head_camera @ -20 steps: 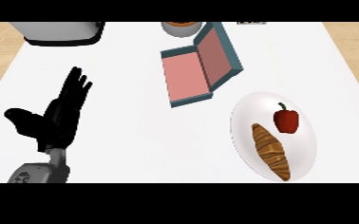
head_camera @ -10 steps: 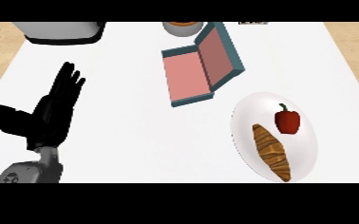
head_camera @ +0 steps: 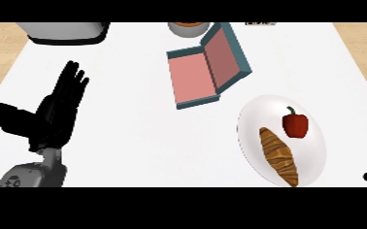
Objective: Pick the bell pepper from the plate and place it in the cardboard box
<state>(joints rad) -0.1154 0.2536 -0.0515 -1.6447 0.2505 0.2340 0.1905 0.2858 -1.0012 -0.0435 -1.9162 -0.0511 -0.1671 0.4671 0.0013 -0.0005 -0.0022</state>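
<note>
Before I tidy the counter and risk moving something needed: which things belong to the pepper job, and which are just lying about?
Belong to the job:
bell pepper
plate it lies on
open box

Just lying about:
croissant, beside the pepper on the plate
grey appliance at the far left
round container behind the box

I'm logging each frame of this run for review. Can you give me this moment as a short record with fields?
bell pepper: red, green stem, on the plate
croissant: on the plate beside the pepper
plate: white, at the counter's right
cardboard box: open, lid raised, pink inside, holds nothing
left hand: open, fingers up, resting at the view's left
right hand: only its dark tip in view, at the right edge
task state: pepper not yet picked
</note>
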